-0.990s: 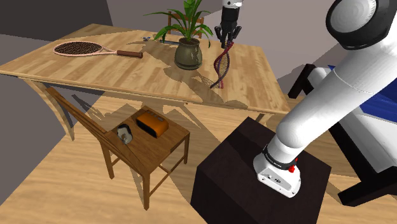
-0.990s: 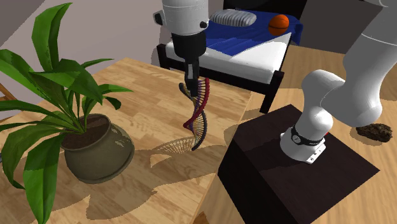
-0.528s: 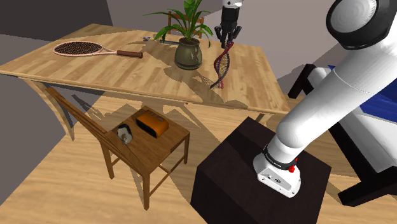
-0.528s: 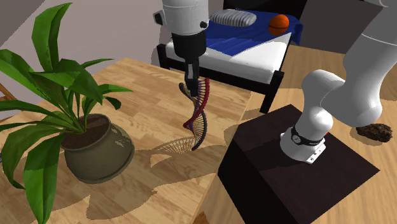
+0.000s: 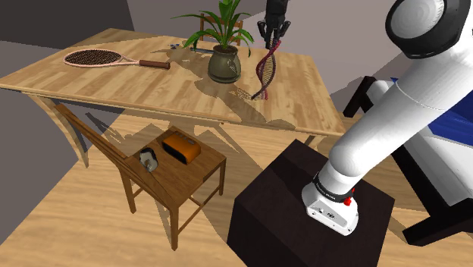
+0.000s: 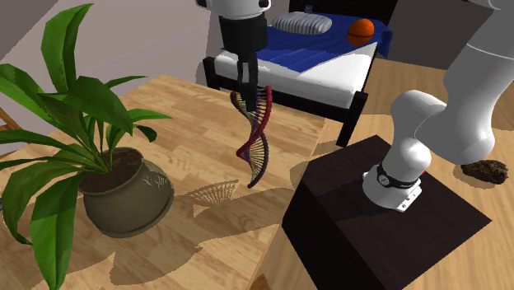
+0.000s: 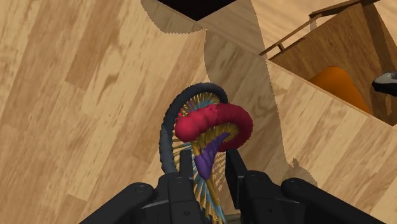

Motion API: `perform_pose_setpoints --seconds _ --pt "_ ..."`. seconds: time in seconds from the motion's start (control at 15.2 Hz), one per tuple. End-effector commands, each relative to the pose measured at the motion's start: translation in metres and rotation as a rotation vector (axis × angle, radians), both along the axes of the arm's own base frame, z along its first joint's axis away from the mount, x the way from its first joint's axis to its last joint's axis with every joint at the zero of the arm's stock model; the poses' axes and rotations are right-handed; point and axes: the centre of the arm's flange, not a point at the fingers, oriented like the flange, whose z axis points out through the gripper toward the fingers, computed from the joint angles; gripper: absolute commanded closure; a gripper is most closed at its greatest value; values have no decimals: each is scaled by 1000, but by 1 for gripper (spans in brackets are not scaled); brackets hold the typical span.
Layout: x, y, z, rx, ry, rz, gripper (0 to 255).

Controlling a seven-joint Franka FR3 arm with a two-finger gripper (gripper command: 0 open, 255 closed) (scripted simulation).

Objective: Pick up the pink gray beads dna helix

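Wooden table (image 5: 114, 83), wood floor, a chair (image 5: 182, 171) tucked beside it, a bed (image 6: 321, 58) behind. A plant (image 5: 224, 62) and a racket (image 5: 98, 57) sit on the tabletop. The gripper (image 6: 249, 86) is up above the table just beside the plant, fingers (image 7: 186, 162) nearly closed and clamped on the top end of the helix (image 6: 254, 136). It dangles below them at a slant, red and dark strands twisting. Since a second ago the gripper has climbed and the helix has gone up with it. Its lower tip is off the wood now, shadow lying apart from it.
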Motion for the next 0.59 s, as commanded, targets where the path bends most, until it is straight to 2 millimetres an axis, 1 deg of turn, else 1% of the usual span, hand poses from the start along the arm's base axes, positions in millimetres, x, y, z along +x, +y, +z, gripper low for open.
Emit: perform_pose_setpoints --seconds 0.0,0.4,0.53 --pt "-1 0 10 0 0 0 255" --pt "-1 0 42 0 0 0 255" --pt "-1 0 43 0 0 0 255"
